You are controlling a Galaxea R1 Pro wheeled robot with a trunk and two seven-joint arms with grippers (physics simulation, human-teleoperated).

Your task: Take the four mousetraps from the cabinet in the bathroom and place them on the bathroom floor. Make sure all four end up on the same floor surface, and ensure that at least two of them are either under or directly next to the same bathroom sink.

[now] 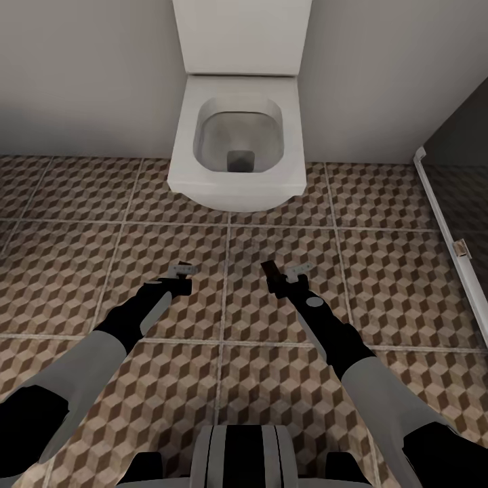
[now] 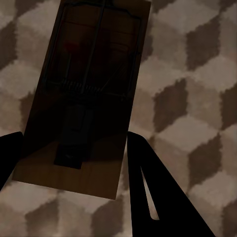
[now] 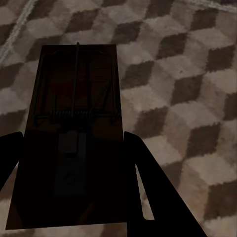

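Between dark claw fingers (image 3: 148, 197), shadowed mousetrap (image 3: 74, 133).

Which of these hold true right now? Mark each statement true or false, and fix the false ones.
1. Each claw holds a mousetrap. True: the left claw grips one mousetrap, and the right claw grips another mousetrap.
2. The toilet lid is closed. False: the toilet bowl is open.
3. The floor has plain white tiles. False: the bathroom floor shows a brown and beige cube pattern.
4. The toilet stands against the wall ahead of the robot. True.
5. A mousetrap lies on the floor beside the toilet. False: the floor around it shows only tiles.
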